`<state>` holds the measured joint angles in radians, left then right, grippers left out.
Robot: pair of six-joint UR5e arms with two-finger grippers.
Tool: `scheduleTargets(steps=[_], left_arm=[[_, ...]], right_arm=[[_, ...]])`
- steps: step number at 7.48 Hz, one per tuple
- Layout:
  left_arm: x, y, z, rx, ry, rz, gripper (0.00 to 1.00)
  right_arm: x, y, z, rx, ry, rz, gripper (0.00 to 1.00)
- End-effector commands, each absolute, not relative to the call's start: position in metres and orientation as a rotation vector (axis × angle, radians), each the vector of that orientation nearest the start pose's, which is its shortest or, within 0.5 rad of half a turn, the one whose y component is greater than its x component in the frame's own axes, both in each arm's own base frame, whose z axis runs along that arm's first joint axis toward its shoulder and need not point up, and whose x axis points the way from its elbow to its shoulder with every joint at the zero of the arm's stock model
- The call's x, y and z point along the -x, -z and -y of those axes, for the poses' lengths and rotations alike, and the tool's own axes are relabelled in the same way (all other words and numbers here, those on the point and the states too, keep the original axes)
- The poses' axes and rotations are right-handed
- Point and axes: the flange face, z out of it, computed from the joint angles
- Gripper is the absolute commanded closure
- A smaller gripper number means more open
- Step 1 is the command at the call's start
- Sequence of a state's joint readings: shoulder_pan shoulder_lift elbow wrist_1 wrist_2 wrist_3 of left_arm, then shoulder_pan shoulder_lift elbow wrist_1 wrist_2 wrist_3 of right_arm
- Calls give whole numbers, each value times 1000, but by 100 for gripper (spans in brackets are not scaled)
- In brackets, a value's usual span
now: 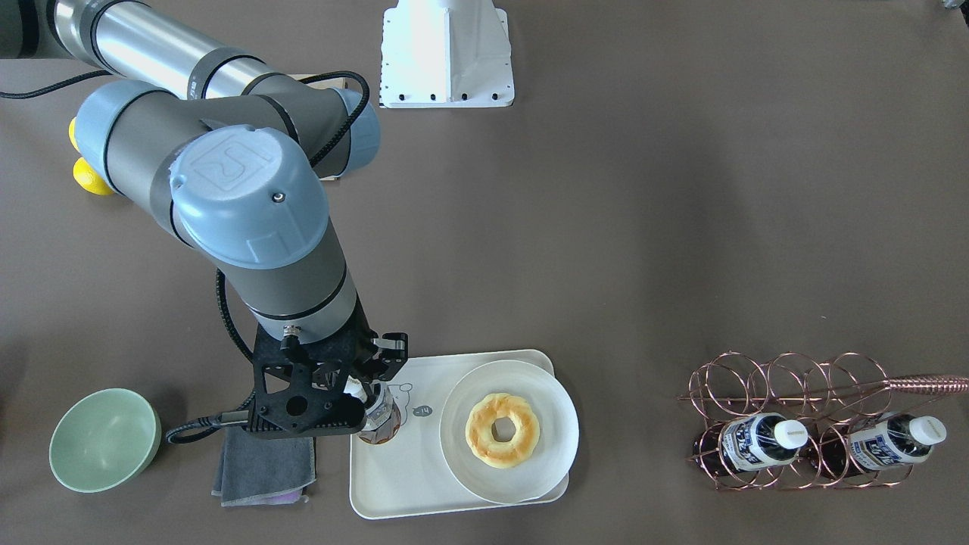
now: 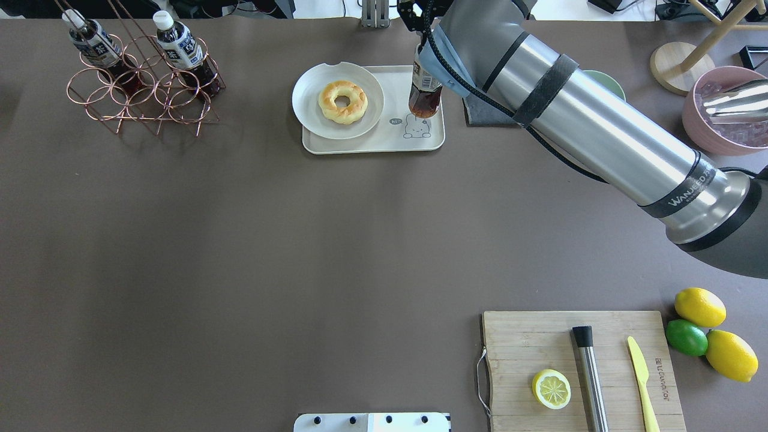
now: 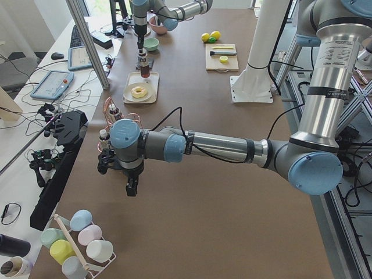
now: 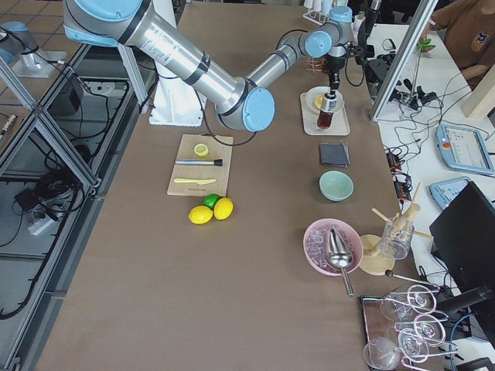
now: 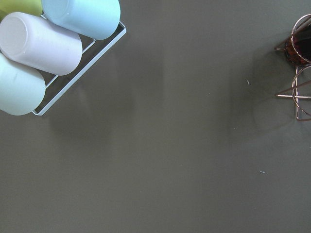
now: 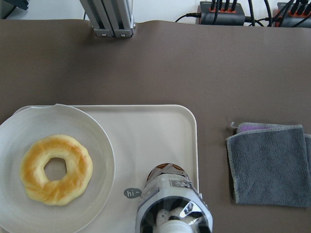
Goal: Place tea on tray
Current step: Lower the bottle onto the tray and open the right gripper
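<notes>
Overhead exterior had the tea (image 2: 425,99) upright over the tray (image 2: 360,144), toward its 3 o'clock end, with the bear drawing (image 2: 416,127) at the tea's 6 o'clock; whether its base touched, I couldn't tell. The right gripper (image 1: 367,393) was clamped on its capped top. At 9 o'clock sat a white plate (image 2: 309,99) carrying a doughnut (image 2: 357,103). The left gripper (image 3: 132,190) hung well apart, near the wire rack (image 3: 116,115); how wide it stood couldn't be told.

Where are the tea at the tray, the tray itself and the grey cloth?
tea (image 2: 425,103), overhead exterior view, on the dark liquid in its lower body.
tray (image 2: 366,144), overhead exterior view, on bare floor beside the plate.
grey cloth (image 6: 269,162), right wrist-mounted view, on its middle.
</notes>
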<state>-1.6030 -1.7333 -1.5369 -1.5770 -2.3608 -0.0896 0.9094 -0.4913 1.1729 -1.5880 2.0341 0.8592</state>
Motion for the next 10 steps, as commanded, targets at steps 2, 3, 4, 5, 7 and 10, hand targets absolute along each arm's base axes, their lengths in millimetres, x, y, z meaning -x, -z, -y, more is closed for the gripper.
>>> scheduleTargets(steps=[2, 3, 4, 5, 7, 10], left_arm=[[81, -592, 573, -99, 59, -792, 3], [81, -593, 572, -96, 60, -792, 3], [81, -594, 572, -95, 60, -792, 3], [81, -597, 571, -90, 61, -792, 3], [81, -600, 569, -86, 62, -792, 3], [82, -597, 571, -92, 61, -791, 3]], right_arm=[[445, -140, 707, -202, -27, 787, 100], [448, -135, 704, -197, -34, 795, 100], [451, -132, 701, -190, -62, 808, 19], [452, -129, 699, -188, -80, 816, 1], [443, -113, 695, -208, -80, 841, 0], [393, -75, 678, -152, -76, 892, 0]])
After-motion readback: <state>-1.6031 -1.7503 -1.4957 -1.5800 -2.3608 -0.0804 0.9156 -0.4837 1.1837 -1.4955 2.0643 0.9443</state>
